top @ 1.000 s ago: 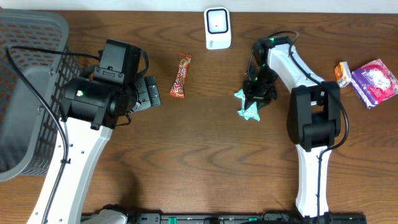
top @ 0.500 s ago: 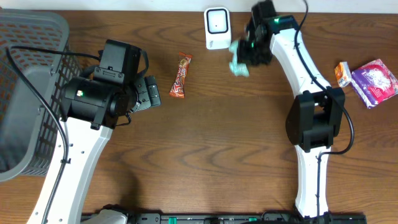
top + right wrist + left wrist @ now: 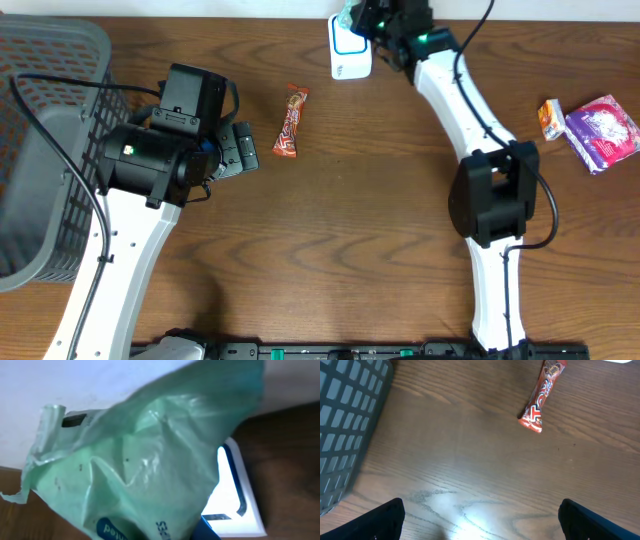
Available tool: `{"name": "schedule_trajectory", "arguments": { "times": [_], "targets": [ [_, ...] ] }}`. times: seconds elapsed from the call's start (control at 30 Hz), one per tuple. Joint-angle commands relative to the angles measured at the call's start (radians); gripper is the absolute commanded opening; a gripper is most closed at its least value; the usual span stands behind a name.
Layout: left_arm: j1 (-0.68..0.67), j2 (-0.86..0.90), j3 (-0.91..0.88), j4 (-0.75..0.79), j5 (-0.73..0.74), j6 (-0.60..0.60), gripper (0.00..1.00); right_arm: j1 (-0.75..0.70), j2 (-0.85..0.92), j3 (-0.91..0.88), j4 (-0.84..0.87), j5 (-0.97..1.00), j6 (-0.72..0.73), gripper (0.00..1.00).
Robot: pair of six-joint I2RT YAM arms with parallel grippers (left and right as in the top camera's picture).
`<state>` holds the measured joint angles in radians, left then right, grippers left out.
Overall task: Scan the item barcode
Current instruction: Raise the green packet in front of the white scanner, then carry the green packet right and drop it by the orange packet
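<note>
Right gripper (image 3: 368, 18) at the far edge of the counter (image 3: 330, 250), pinched nearly shut on a crumpled pale green packet (image 3: 145, 470). Packet lifted clear of the counter, hanging out past the fingertips directly over the top end of the white scanner (image 3: 350, 60). From the right wrist, filling most of the view, with the scanner's lit face just behind its lower right edge. Left gripper (image 3: 480, 522) spread wide and holding nothing, high above bare wood between the grey basket (image 3: 40, 150) and the red candy bar (image 3: 291, 122), well apart from the packet.
</note>
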<state>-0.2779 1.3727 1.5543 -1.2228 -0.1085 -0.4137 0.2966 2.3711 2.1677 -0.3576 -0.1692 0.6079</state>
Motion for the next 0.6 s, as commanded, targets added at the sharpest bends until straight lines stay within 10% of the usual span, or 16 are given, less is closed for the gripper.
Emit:
{"name": "schedule_trajectory", "arguments": {
  "times": [0.0, 0.57],
  "targets": [
    [0.0, 0.0, -0.001, 0.0, -0.012, 0.01, 0.98, 0.028, 0.005, -0.04, 0.024, 0.074, 0.05, 0.01],
    [0.0, 0.0, -0.001, 0.0, -0.012, 0.01, 0.98, -0.179, -0.087, -0.04, -0.358, 0.163, -0.085, 0.01]
  ]
}}
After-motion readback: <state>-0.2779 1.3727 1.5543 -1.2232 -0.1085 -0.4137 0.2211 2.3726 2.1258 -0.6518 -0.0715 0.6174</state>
